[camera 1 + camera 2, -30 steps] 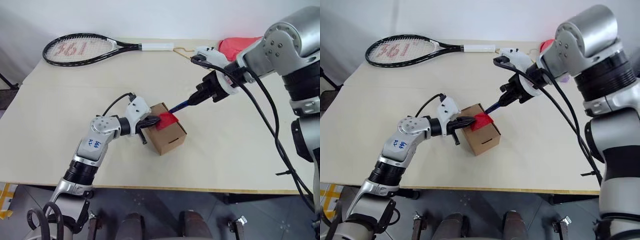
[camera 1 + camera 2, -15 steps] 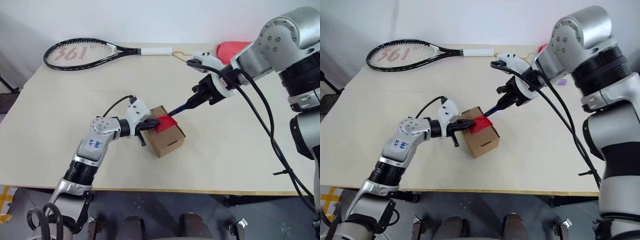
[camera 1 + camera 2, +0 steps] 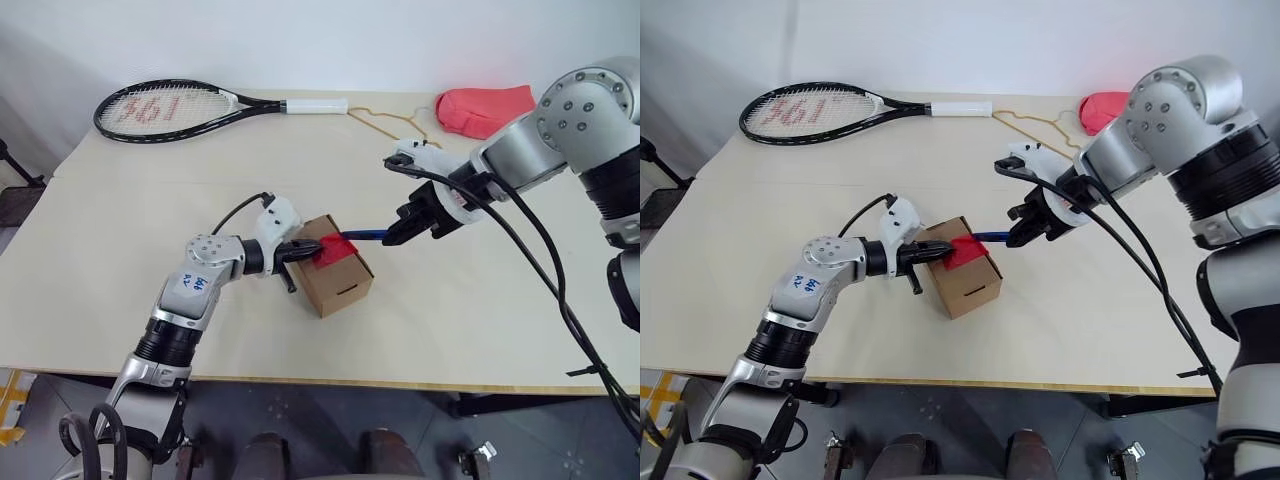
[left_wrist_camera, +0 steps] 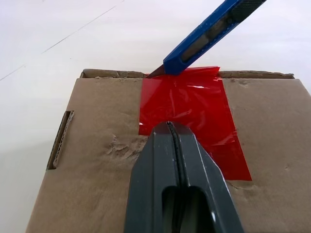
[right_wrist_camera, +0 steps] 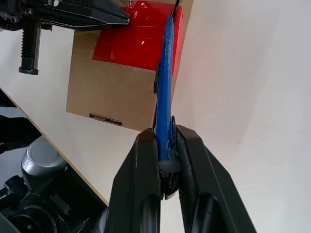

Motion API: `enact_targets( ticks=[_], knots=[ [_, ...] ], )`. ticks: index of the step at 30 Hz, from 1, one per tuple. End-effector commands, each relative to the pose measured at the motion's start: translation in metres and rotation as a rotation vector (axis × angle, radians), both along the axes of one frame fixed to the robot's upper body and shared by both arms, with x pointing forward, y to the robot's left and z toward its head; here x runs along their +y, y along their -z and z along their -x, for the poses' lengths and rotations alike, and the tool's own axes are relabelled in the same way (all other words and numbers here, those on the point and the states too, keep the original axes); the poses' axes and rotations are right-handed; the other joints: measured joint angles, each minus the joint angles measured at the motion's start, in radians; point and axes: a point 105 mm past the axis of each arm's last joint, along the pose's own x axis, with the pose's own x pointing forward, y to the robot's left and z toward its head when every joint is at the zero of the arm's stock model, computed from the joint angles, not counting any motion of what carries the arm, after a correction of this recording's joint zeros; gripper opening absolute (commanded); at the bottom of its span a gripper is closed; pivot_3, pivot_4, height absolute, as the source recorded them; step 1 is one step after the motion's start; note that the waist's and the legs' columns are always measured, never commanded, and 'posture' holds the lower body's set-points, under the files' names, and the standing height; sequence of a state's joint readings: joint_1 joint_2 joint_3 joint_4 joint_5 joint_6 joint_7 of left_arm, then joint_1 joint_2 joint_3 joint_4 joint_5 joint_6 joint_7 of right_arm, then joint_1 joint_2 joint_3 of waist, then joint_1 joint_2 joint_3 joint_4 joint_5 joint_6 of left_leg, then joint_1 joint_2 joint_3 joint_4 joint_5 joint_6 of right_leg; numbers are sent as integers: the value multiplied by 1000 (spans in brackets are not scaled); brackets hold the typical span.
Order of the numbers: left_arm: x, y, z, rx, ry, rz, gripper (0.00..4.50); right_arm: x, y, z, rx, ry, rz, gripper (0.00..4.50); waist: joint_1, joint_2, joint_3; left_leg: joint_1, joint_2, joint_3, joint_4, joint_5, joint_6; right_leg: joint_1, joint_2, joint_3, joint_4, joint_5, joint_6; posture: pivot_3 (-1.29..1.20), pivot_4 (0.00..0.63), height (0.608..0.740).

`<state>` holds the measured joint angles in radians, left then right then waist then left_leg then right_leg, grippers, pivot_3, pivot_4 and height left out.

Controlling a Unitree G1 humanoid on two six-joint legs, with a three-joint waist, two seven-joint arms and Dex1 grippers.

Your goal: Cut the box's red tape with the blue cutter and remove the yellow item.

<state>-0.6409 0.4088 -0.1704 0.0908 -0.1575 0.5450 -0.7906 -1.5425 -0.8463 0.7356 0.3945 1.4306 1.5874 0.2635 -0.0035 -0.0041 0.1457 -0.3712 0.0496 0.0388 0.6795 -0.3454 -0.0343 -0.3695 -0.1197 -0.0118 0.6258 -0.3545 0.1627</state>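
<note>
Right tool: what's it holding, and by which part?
The right tool grips the blue cutter by its rear end, with the blade tip at the edge of the red tape on the box.

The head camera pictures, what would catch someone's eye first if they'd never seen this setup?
Mid-table, the red tape on the box stands out, with the blue cutter in the right gripper tipped against its far edge. The shut left gripper presses on the box top from the other side. A tennis racket lies along the table's far edge.
</note>
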Motion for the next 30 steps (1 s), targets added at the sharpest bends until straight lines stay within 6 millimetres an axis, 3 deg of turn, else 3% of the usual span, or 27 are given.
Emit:
enact_targets(
  ticks=[1, 12, 30],
  knots=[
    [19, 82, 16, 329, -77, -120, 0, 13, 5, 23, 89, -114, -44, 132, 0, 0, 0, 0, 0, 0, 0, 0, 0, 0, 0, 0, 0, 0, 0, 0, 150, 740],
    [21, 82, 17, 330, -88, -112, 0, -6, 22, 30, 108, -68, -15, 132, 1, 0, 0, 0, 1, 0, -1, -2, 1, 0, -1, 0, -4, 0, 0, 0, 150, 740],
    [23, 81, 18, 330, -91, -106, 0, -14, 34, 40, 125, -63, 13, 132, 2, 0, 0, 0, -2, -1, -1, -3, 3, 0, -11, -10, -6, 0, 0, 0, 150, 740]
  ],
)
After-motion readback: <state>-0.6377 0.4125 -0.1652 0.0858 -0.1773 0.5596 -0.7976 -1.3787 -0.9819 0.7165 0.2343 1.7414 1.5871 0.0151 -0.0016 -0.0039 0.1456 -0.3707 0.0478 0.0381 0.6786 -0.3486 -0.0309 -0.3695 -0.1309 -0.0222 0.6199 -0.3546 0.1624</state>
